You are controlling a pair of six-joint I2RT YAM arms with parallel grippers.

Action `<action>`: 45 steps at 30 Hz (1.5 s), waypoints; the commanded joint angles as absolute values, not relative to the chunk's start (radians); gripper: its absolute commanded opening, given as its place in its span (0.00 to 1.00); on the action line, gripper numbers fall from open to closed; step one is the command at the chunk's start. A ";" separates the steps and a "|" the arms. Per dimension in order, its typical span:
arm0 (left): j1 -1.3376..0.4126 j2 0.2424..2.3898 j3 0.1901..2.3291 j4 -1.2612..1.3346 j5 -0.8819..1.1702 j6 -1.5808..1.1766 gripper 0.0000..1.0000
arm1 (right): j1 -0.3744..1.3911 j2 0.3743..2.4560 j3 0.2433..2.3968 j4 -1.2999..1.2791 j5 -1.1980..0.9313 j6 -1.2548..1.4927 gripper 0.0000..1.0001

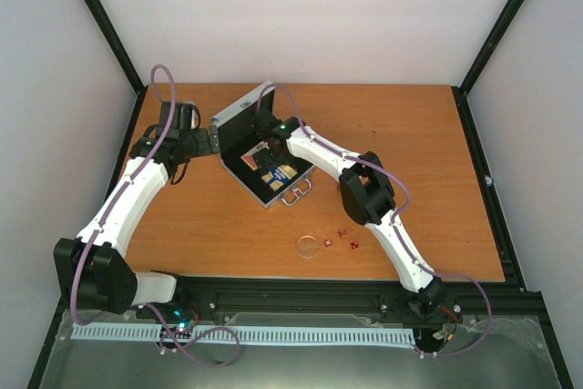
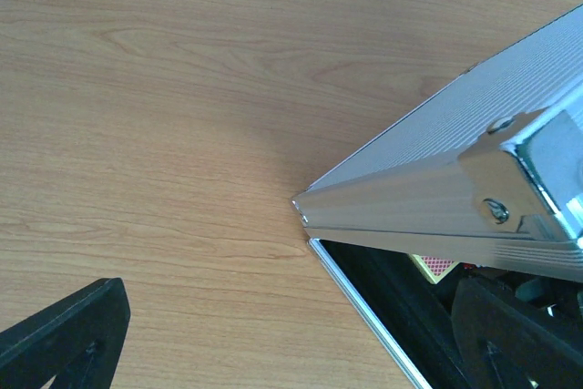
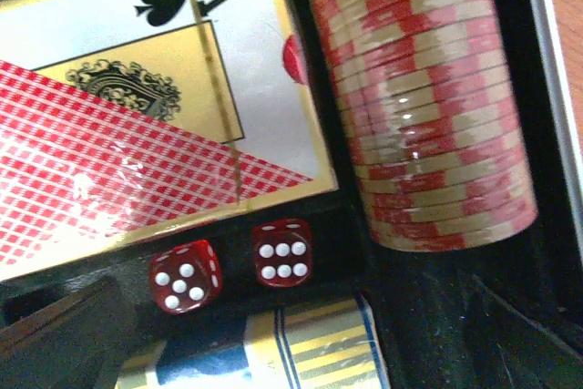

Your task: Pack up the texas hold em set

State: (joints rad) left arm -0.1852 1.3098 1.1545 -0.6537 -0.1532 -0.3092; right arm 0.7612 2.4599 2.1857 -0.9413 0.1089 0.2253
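At the table's (image 1: 410,152) left-centre: silver case (image 1: 239,117), lid up, left gripper (image 1: 208,140) jaws apart astride a lid corner (not touching). Inside: right gripper (image 3: 291,334), jaws wide, empty; red-white deck (image 3: 137,134); chip stack (image 3: 419,107); two red dice (image 3: 281,251). Outside, near the front edge: clear disc (image 1: 309,245), three loose dice (image 1: 342,232).

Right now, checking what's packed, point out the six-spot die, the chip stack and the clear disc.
six-spot die (image 3: 281,251): right wrist view, its top face.
chip stack (image 3: 424,107): right wrist view, ribbed side.
clear disc (image 1: 309,245): top external view, centre.
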 commanded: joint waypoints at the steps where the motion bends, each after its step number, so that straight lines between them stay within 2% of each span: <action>1: -0.183 1.315 1.161 -0.663 -0.162 -0.302 1.00 | 0.758 2.425 2.198 -0.957 0.171 0.232 1.00; 19: -0.183 1.310 1.152 -0.666 -0.168 -0.300 1.00 | 0.747 2.442 2.206 -0.961 0.320 0.266 1.00; 27: -0.183 1.307 1.154 -0.669 -0.169 -0.304 1.00 | 0.746 2.413 2.191 -0.938 0.258 0.226 1.00; 31: -0.183 1.307 1.155 -0.671 -0.169 -0.305 1.00 | 0.746 2.336 2.100 -0.889 0.176 0.191 1.00; 38: -0.183 1.314 1.160 -0.665 -0.167 -0.305 1.00 | 0.755 2.223 2.038 -0.949 0.094 0.167 1.00; 41: -0.183 1.318 1.165 -0.664 -0.162 -0.306 1.00 | 0.766 2.127 1.932 -0.965 0.110 0.187 1.00; 45: -0.182 1.318 1.168 -0.661 -0.154 -0.312 1.00 | 0.771 1.941 1.672 -0.965 0.106 0.259 1.00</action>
State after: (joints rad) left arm -0.1852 1.3102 1.1519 -0.6548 -0.1566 -0.3096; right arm 0.7616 2.0983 1.8561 -0.9306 0.1162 0.2008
